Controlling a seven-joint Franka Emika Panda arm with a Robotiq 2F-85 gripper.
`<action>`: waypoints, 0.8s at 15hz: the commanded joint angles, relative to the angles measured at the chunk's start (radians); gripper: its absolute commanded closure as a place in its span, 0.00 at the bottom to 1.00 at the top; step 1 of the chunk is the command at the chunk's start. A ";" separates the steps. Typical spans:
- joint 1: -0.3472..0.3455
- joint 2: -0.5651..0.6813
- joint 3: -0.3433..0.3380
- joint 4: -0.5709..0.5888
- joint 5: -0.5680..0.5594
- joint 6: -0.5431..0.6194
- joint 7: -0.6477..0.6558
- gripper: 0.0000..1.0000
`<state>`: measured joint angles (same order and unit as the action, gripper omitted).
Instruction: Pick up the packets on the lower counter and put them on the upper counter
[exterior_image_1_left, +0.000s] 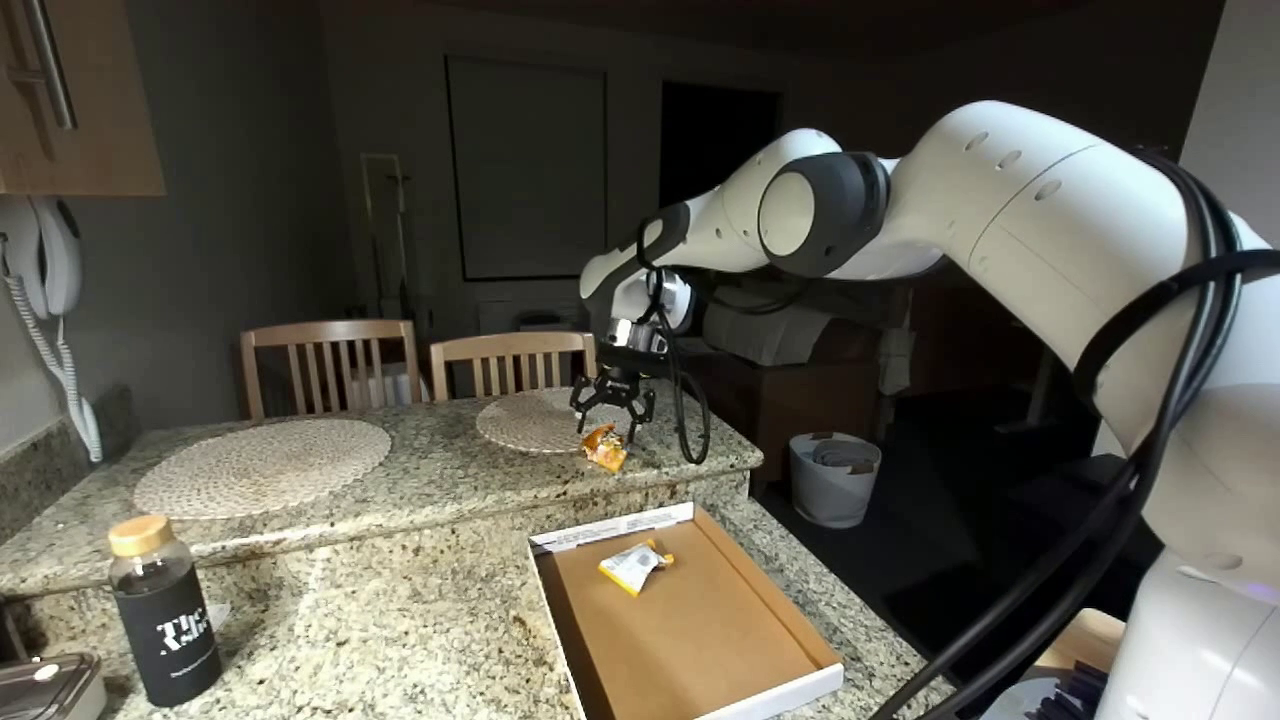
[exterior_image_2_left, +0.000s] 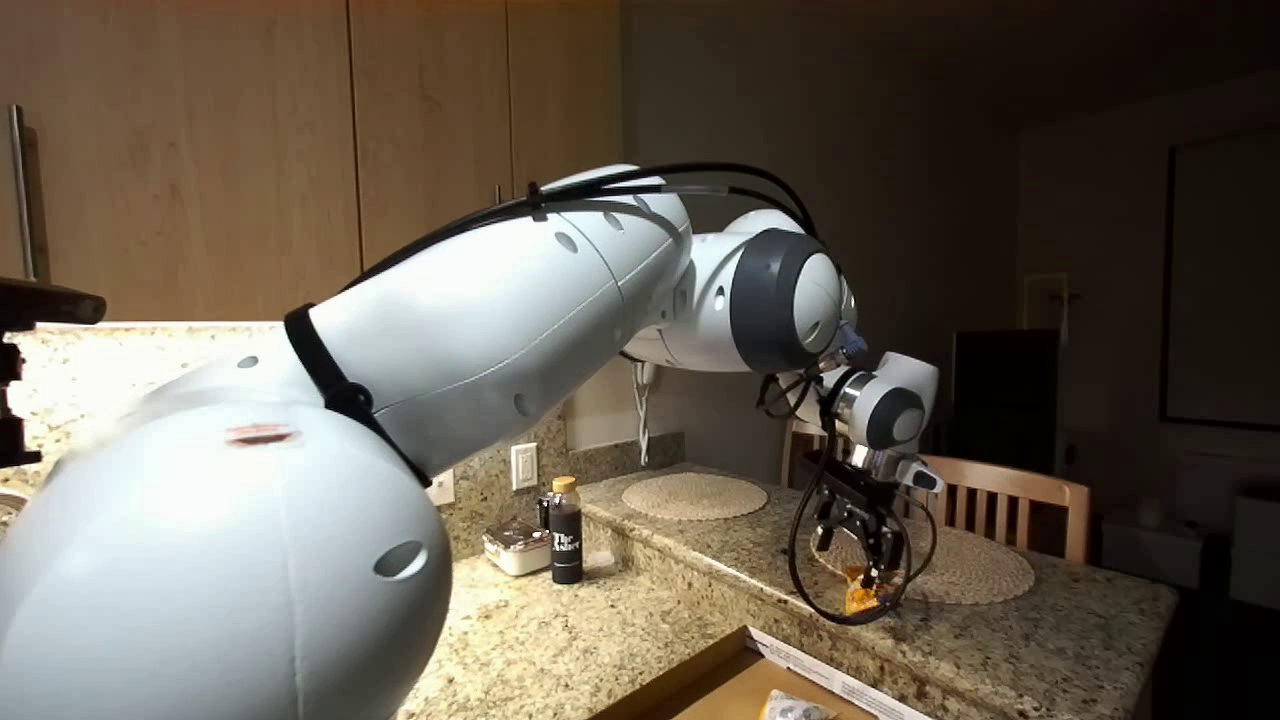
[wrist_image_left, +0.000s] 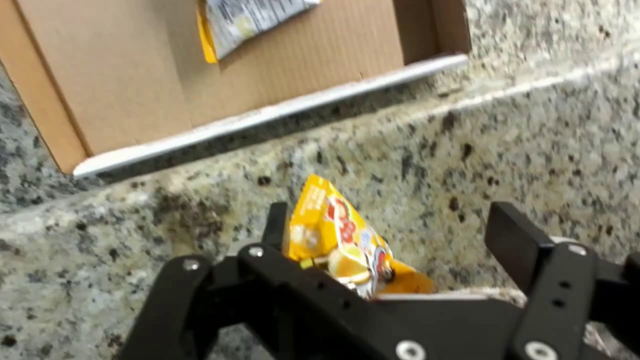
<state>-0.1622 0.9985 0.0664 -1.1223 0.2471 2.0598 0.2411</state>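
The jaws point down over the upper counter (exterior_image_1_left: 440, 450) and stand spread, with a wide gap between their two fingers (wrist_image_left: 515, 245). In that gap, low down, an orange-yellow packet (wrist_image_left: 345, 245) lies on the upper counter. In the wrist view it sits much closer to one finger than to the other; whether that nearer finger touches it cannot be told. The white arm (exterior_image_1_left: 1050, 220) reaches the jaws from above in both exterior views.

A silver-grey packet (exterior_image_1_left: 630, 567) with yellow edges rests inside an open cardboard tray (exterior_image_1_left: 700, 650), lower than the jaws and well apart from them. The tray stands on the lower counter (exterior_image_1_left: 420, 620), near the rise to the level over which the jaws hang; in the wrist view its white rim runs past the jaws at a slant.

A round woven mat (exterior_image_1_left: 530, 420) lies on the upper counter just behind the jaws in an exterior view, and a second mat (exterior_image_1_left: 262, 468) lies farther off to one side of them. Two wooden chairs (exterior_image_1_left: 512, 346) stand beyond the jaws, past the edge of the same counter. Well apart from the jaws, down on the lower counter, a dark bottle (exterior_image_1_left: 170, 640) with a light cap stands upright, and a lidded container (exterior_image_2_left: 517, 548) sits near it
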 joint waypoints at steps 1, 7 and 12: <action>0.018 -0.146 -0.050 -0.232 -0.050 -0.061 -0.102 0.00; 0.116 -0.279 -0.138 -0.508 -0.257 -0.018 -0.145 0.00; 0.143 -0.265 -0.139 -0.521 -0.312 0.064 -0.116 0.00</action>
<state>-0.0202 0.7314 -0.0705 -1.6464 -0.0669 2.1261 0.1269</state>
